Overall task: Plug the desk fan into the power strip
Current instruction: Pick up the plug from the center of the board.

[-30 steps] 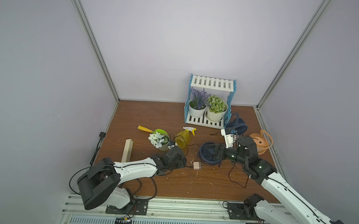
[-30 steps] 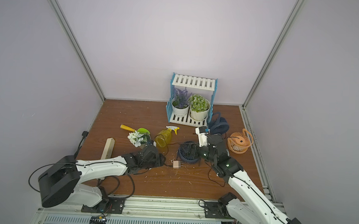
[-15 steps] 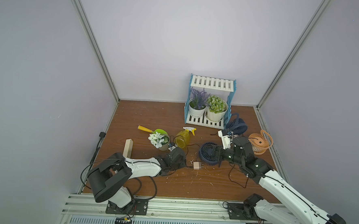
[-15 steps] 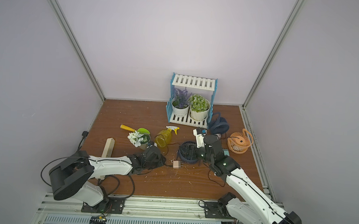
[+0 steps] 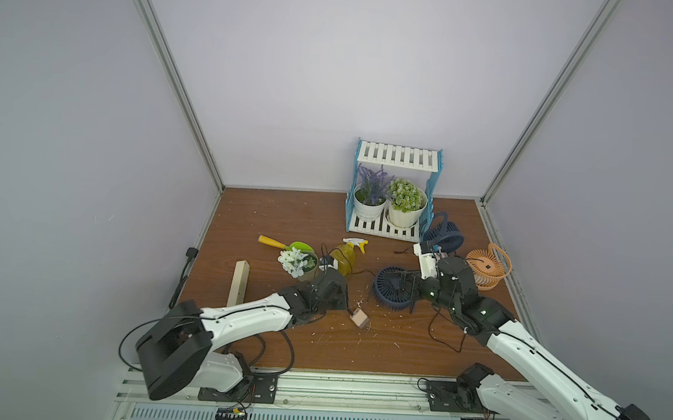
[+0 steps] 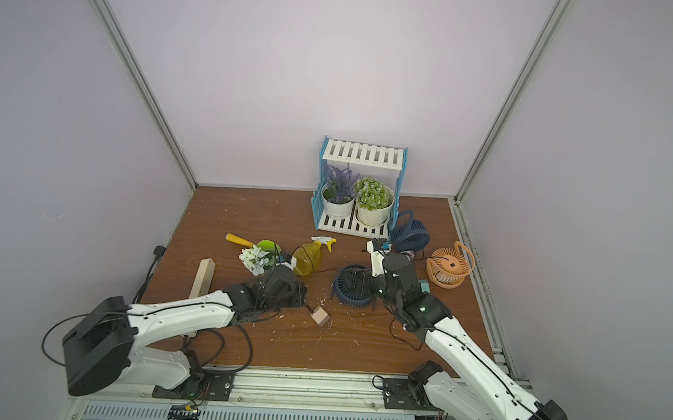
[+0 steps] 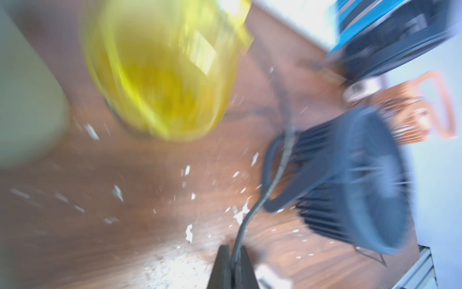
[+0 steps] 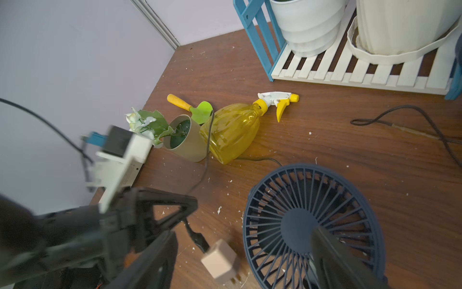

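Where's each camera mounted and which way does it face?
Both top views: high in front, looking down on the brown wooden table; left arm, right arm show.
Left wrist: left arm, facing the dark blue round fan; fingers pinch a thin black cable.
Right wrist: right arm, facing that fan; two fingers show.
Wrist views share the fan and yellow plastic spray bottle.

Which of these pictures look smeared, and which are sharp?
Left wrist view: smeared throughout, the yellow spray bottle and blue fan streaked. Right wrist view: table sharp, the beige plug adapter slightly blurred. Both top views: crisp, evenly lit.
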Tool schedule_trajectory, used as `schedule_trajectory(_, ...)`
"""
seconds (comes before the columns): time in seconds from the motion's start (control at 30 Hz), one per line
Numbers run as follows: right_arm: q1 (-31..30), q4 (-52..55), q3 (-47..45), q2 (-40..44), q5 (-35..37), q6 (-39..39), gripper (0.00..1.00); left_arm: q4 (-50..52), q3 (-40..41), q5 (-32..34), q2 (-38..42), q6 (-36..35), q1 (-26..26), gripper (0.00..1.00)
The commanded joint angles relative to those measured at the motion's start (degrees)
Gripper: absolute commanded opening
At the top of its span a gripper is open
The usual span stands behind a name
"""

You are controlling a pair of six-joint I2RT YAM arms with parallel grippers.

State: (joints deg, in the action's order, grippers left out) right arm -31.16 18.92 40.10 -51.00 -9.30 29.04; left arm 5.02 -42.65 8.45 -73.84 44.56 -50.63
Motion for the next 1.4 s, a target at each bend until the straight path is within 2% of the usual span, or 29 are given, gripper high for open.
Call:
schedule_trajectory(0.0, -0.18, -2.03, 2.96, 1.63, 0.96, -1.19, 0.87, 9.17, -5.07, 9.81, 7.36, -15.36, -0.37, 0.0)
schedule_trajectory(0.1, -0.13, -6.35, 3.68, 1.53, -3.19, -2.09, 0.89, 13.32, -10.98, 8.13, 11.01, -25.84, 0.21, 0.0)
schedule_trajectory(0.27, -0.21, -8.2, 8.05, -1.27, -20.1, -7.64, 0.88, 28.53, -26.55, -7.37, 9.86, -40.65, 1.37, 0.0)
schedule_trajectory(0.33, -0.5, -7.54, 9.72, -2.22, -28.57, -9.99, 0.87, 33.97, -31.1, -13.38, 8.44, -44.71, 1.44, 0.0)
schedule_trajectory(0.43, -3.2, -4.0, 11.87, -2.99, -35.62, -13.25, 0.87, 37.94, -35.46, -17.63, 6.92, -47.8, 1.44, 0.0)
schedule_trajectory(0.5, -6.16, -0.08, 13.27, -3.15, -33.8, -15.99, 0.86, 38.8, -37.17, -18.82, 5.93, -48.7, 1.42, 0.0)
schedule_trajectory(0.57, -9.96, 1.43, 13.46, -2.47, -27.85, -18.67, 0.86, 39.3, -38.63, -20.64, 5.1, -49.18, 1.41, 0.0)
schedule_trajectory(0.67, -14.0, -2.78, 10.16, -1.1, -22.56, -20.22, 0.86, 39.33, -39.61, -21.81, 4.14, -50.52, 1.54, 0.0)
schedule_trajectory(0.8, -16.12, -12.15, 6.5, -1.85, -21.74, -18.65, 0.81, 40.31, -40.86, -22.06, 2.98, -50.81, 1.94, 0.0)
schedule_trajectory(0.9, -17.04, -13.95, 5.88, -4.48, -22.13, -18.27, 0.77, 40.32, -40.85, -23.12, 3.14, -50.48, 2.18, 0.0)
schedule_trajectory(1.07, -19.24, -15.79, 5.35, -8.83, -21.53, -16.59, 0.75, 40.34, -40.07, -22.36, 3.92, -51.17, 3.68, 0.0)
schedule_trajectory(1.2, -20.44, -17.32, 6.07, -12.18, -22.03, -14.32, 0.64, 40.25, -39.96, -23.23, 4.23, -51.48, 4.24, 0.0)
schedule_trajectory(1.37, -20.82, -18.92, 5.69, -13.65, -21.53, -12.72, 0.44, 40.24, -40.12, -23.05, 3.89, -52.38, 4.4, 0.0)
